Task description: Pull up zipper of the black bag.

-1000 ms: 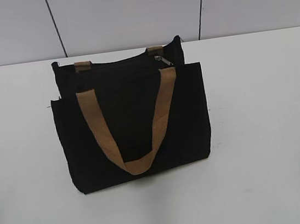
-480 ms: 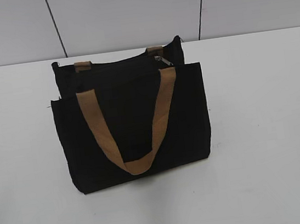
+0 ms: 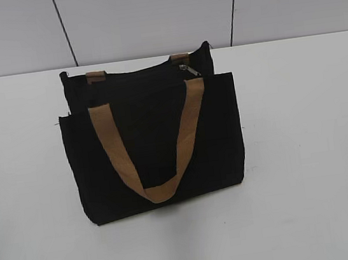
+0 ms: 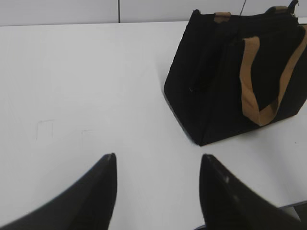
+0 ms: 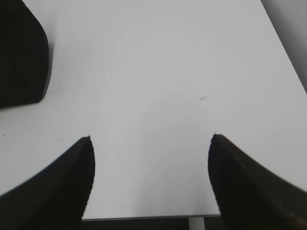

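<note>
The left gripper (image 4: 157,165) fills the bottom of its wrist view, fingers spread wide with nothing between them, hovering over bare white table (image 4: 86,86). Well apart from it, in the upper right of that view, stands the black bag (image 4: 211,91). In the exterior view the bag sits a little left of frame centre, upright, with one tan handle (image 3: 156,139) drooping down its front pocket panel. The zipper (image 3: 186,69) shows as a small silvery pull at the upper right of the bag's top edge, beside the stub of the rear handle. The right gripper (image 5: 151,143) hangs at the bottom of its own view, fingers likewise released and empty, the bag's dark corner at the left edge.

The fabric looks soft and light, so it would likely shift or fold when the pull is tugged; one gripper should pin the top edge near the track while the other pinches the thin, probably slick metal tab
</note>
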Robot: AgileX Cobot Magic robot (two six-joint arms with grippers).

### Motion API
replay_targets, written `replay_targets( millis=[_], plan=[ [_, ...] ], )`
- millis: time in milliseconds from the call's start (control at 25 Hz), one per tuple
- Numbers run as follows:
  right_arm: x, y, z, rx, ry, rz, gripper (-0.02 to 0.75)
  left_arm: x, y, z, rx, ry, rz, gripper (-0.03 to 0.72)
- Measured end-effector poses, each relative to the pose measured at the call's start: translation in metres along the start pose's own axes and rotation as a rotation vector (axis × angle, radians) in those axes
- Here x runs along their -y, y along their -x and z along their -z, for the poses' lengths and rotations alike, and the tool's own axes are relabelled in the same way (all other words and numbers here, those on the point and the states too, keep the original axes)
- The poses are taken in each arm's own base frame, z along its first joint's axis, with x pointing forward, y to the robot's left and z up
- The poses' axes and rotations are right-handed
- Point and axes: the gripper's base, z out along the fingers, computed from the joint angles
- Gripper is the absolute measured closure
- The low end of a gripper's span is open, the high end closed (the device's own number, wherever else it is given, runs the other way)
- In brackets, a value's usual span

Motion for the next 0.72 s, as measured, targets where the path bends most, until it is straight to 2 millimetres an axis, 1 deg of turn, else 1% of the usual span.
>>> replay_targets(
  millis=[320, 440, 560, 720],
  plan=[
    [-0.0007, 0.0001, 0.0, 0.001, 0.008, -0.004, 0.172, 0.0, 0.0, 0.0, 0.0, 0.0, 0.002, 0.321],
    [-0.0008, 0.0001, 0.0, 0.001, 0.009, -0.005, 0.172, -0.0003, 0.0, 0.0, 0.001, 0.003, 0.038, 0.34],
    [-0.0008, 0.0001, 0.0, 0.001, 0.009, -0.006, 0.172, -0.0023, -0.0002, 0.0, -0.001, 0.025, 0.067, 0.352],
    [-0.0009, 0.0001, 0.0, 0.001, 0.01, -0.006, 0.172, -0.0061, -0.0006, 0.0002, -0.005, 0.067, 0.057, 0.377]
  ],
)
